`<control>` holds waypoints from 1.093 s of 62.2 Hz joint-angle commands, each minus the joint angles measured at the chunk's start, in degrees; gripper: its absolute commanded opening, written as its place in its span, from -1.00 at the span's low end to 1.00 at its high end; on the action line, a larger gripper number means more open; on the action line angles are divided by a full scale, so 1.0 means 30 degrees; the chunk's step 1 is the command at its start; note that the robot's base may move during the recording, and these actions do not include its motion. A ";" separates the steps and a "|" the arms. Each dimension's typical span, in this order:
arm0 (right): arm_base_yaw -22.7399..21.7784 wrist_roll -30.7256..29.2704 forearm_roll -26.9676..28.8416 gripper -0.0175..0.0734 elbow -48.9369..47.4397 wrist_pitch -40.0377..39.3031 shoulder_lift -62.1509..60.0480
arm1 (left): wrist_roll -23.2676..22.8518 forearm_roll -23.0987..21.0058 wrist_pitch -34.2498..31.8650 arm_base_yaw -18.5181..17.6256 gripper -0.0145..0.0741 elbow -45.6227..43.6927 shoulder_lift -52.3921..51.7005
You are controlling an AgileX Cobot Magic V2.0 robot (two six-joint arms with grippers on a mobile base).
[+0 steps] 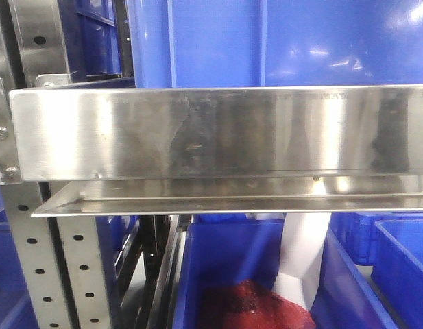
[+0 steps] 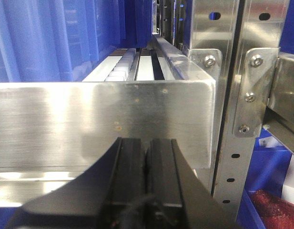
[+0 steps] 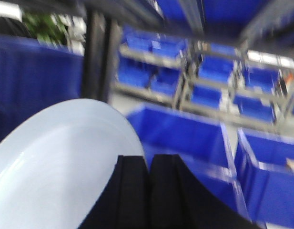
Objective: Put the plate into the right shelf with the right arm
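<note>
So here's where I'm at. My right tool (image 3: 147,164) has its black pads pinched together on the near edge of the round plain white plate (image 3: 61,162), and the plate fans out to the left and away from the tool in the right wrist view, tilted rather than level. That view is blurry, so I can't say how deep the bite on the rim goes.

The thing that matters for the next move is the plate's relation to the shiny stainless-steel shelf rack with its flat metal lips (image 1: 211,130). In the front view there's a white upright strip (image 1: 304,253) showing below the lower lip, above the big blue plastic bin (image 1: 232,253) that has something red and mesh-like (image 1: 252,305) in it. That strip isn't my plate, just something white standing at the bin. The plate itself doesn't show in the front view. I reckon I need to level it out and line its flat face up with an opening before pushing in, otherwise the rim catches the steel lip.

The left tool (image 2: 147,162) is squeezed closed on nothing, parked right in front of the steel lip beside a perforated upright (image 2: 232,162). It's nowhere near the plate.
</note>
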 commanded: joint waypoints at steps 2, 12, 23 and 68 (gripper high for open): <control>-0.0274 -0.0057 -0.0197 -0.55 -0.0806 -0.1502 0.0601 | -0.0052 -0.0112 -0.1625 -0.0051 -0.78 0.0152 -0.0211; -0.0274 -0.0057 -0.0197 -0.55 -0.0787 -0.0915 0.1819 | -0.0052 -0.0112 -0.1625 -0.0051 -0.78 0.0152 -0.0211; -0.0274 -0.0057 -0.0197 -0.55 -0.0787 -0.0457 0.2553 | -0.0052 -0.0112 -0.1625 -0.0051 -0.78 0.0152 -0.0211; -0.0256 -0.0035 0.0048 0.35 -0.0788 0.2869 -0.1358 | -0.0052 -0.0112 -0.1625 -0.0051 -0.78 0.0152 -0.0211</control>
